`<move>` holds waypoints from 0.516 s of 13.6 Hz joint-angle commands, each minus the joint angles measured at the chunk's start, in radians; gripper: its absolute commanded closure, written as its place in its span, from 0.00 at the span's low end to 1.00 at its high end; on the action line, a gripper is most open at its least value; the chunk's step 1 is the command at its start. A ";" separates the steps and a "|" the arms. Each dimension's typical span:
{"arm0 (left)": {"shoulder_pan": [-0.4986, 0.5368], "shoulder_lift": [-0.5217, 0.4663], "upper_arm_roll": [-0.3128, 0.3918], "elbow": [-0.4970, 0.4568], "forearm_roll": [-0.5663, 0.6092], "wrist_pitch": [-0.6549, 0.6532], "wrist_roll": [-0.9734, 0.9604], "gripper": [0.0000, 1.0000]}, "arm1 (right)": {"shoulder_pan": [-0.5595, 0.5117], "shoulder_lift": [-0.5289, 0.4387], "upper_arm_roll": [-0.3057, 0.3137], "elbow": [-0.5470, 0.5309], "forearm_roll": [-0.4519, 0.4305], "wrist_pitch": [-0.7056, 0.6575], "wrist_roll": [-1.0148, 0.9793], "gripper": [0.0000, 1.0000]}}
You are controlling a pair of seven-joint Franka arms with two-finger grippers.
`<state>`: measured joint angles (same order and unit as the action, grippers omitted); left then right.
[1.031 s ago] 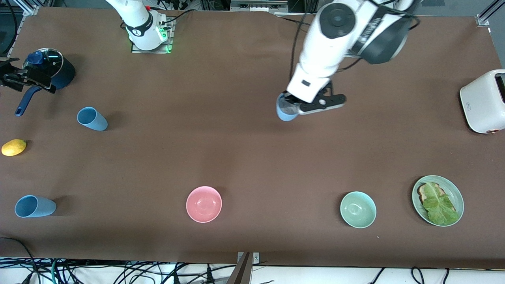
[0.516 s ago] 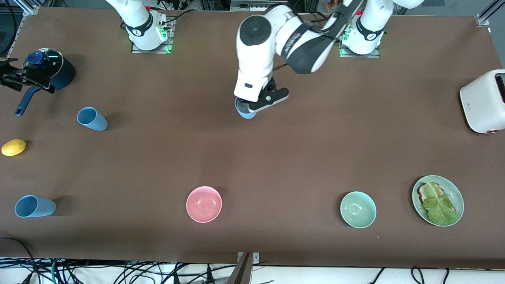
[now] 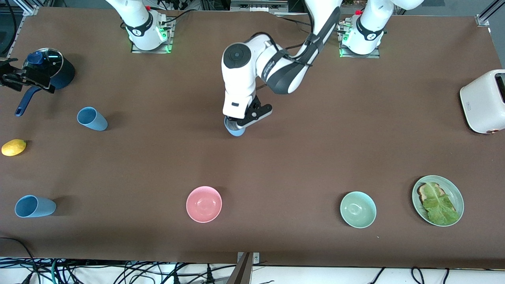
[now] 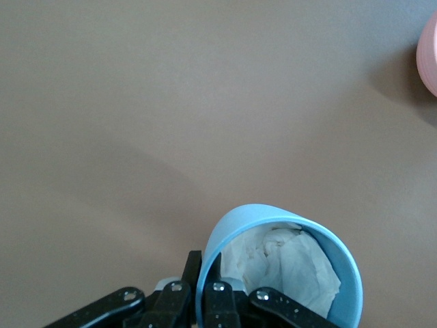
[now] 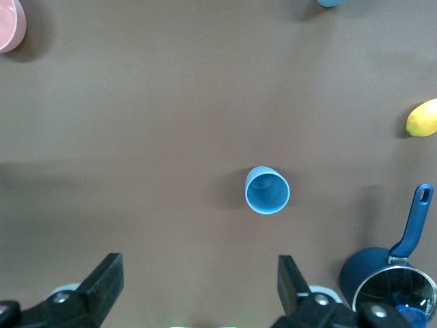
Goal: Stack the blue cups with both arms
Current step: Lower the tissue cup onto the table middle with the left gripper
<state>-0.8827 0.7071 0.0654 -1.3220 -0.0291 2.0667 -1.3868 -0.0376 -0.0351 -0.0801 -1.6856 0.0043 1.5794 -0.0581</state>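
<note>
Left pincer (image 3: 238,124) grips blue cup (image 4: 280,270); wrist view reveals crumpled paper (image 4: 283,263) inside.

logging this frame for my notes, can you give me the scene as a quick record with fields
left gripper: shut on held cup, over the table's middle
held cup contents: crumpled white paper
right gripper: fingers open, empty, high over the right arm's end, above a free cup
free cups: two, one near the pot, one nearer the front camera
stacking: none yet
other items: pot, lemon, pink bowl, green bowl, plate, toaster
</note>
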 commanded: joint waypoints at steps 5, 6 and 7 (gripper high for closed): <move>-0.018 0.123 0.043 0.053 0.028 0.114 -0.029 1.00 | -0.004 0.003 -0.006 0.006 0.016 -0.013 -0.022 0.00; -0.022 0.135 0.048 0.052 0.029 0.133 -0.038 1.00 | -0.004 0.014 -0.007 0.007 0.005 -0.018 -0.019 0.00; -0.022 0.135 0.053 0.052 0.028 0.133 -0.038 1.00 | -0.005 0.020 -0.007 0.003 -0.001 -0.036 -0.008 0.00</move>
<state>-0.8848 0.8125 0.0936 -1.3141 -0.0291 2.1953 -1.3921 -0.0376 -0.0307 -0.0825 -1.6871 0.0039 1.5726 -0.0582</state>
